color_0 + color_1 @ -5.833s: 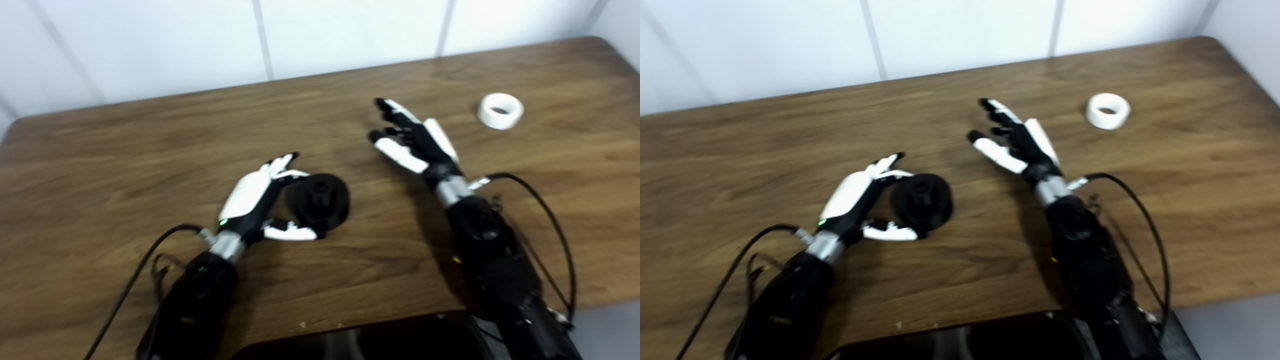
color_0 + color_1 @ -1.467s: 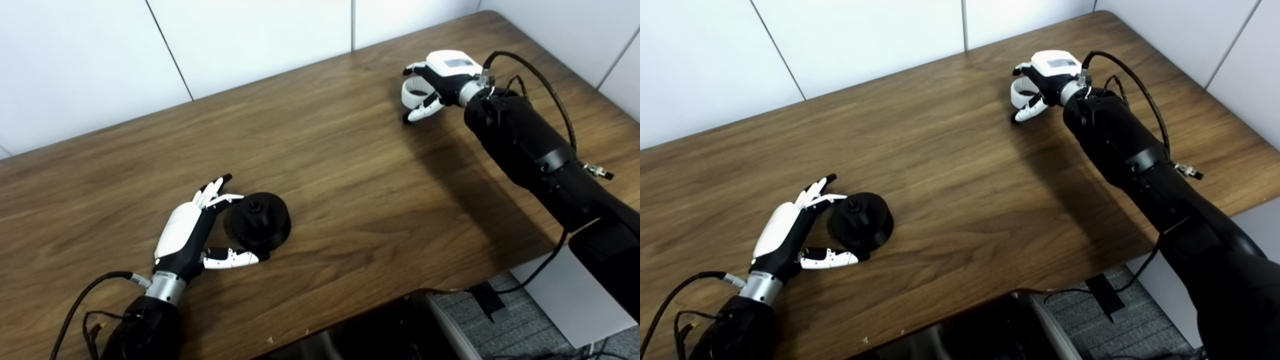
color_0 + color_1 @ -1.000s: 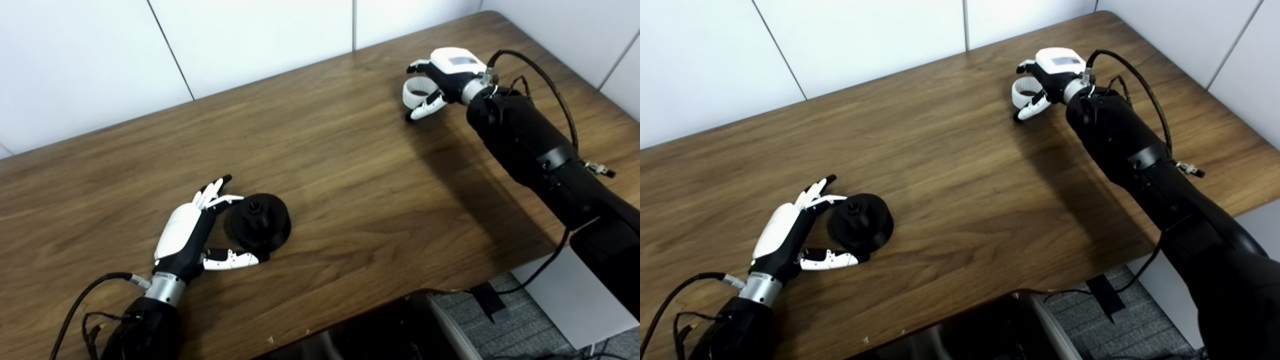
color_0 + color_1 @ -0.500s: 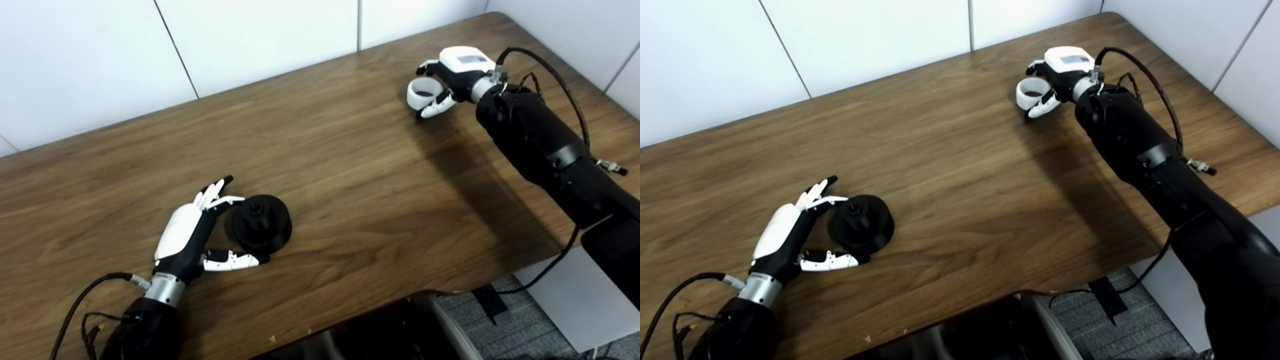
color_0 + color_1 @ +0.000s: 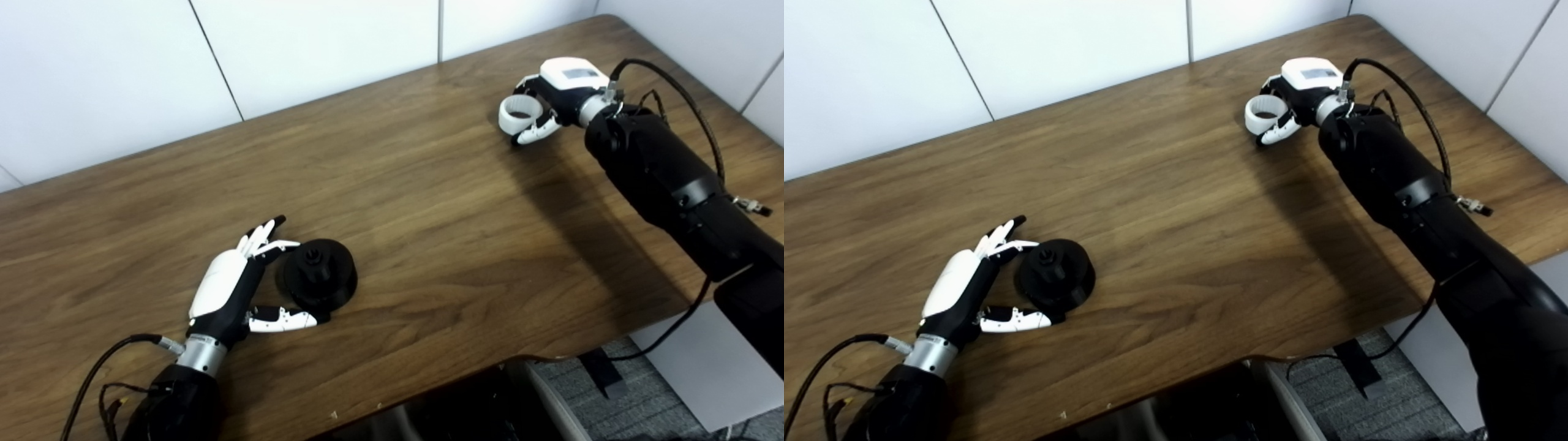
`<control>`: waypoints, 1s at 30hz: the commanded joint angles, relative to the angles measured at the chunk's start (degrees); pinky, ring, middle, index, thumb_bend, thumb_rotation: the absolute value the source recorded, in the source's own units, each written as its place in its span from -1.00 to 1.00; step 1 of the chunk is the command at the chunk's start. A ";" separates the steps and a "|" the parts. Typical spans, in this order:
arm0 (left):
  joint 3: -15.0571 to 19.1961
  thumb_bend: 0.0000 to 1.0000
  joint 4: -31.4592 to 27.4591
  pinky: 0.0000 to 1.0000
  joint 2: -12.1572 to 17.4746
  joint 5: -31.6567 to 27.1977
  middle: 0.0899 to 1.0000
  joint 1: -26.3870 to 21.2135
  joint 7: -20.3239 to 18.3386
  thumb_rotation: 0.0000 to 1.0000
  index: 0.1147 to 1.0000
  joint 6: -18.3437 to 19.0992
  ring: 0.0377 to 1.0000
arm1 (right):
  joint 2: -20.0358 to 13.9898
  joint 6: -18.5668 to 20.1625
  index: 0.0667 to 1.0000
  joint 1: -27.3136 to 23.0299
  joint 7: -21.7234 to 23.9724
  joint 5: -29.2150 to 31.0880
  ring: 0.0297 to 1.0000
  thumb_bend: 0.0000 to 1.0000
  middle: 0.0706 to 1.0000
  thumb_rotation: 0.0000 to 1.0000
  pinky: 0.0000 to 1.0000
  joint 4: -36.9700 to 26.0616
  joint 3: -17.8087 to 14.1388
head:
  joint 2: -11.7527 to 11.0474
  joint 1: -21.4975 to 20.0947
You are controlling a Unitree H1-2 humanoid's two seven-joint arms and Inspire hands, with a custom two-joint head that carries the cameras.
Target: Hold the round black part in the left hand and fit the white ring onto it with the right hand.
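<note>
A round black part (image 5: 319, 273) with a small hub on top sits on the wooden table (image 5: 416, 202) at the near left. My left hand (image 5: 236, 288) lies open beside it, fingers along its far left side and thumb under its near side, cupping it without closing. Far right near the back edge, my right hand (image 5: 551, 95) is part open around the white ring (image 5: 513, 114), which rests between fingers and thumb on the tabletop.
White wall panels stand behind the table and along its right side. The table's near edge runs across the bottom; beyond it are a dark seat (image 5: 465, 410), grey floor and a white box (image 5: 704, 373). Cables trail from both forearms.
Over the last 1.5 s the view has hardly shifted; the right hand has begun to close its fingers around the ring. Since 5.8 s ago, the right hand reached out and put its fingers around the ring.
</note>
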 commanded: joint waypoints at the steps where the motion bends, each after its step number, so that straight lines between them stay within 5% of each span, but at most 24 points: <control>1: 0.60 1.00 -0.72 1.00 1.15 0.06 1.00 -0.03 -0.23 -0.16 0.30 1.08 1.00 | -2.08 1.99 0.55 -0.29 0.01 -1.04 0.69 0.31 0.52 -0.39 0.91 -0.45 -0.34 | 0.13 0.01; 21: 0.35 1.00 -0.70 1.00 0.58 0.43 1.00 -0.03 0.04 -0.18 0.30 1.36 1.00 | -1.10 0.17 0.25 0.42 -4.87 0.53 0.42 0.34 0.17 -0.59 0.82 -0.08 -1.05 | 0.53 0.71; 30: 0.43 1.00 -0.69 1.00 0.46 0.32 1.00 -0.18 0.01 -0.17 0.30 1.57 1.00 | -0.90 -0.21 0.20 0.20 -6.93 1.12 0.46 0.27 0.07 -0.65 1.00 0.18 -0.90 | 0.63 0.77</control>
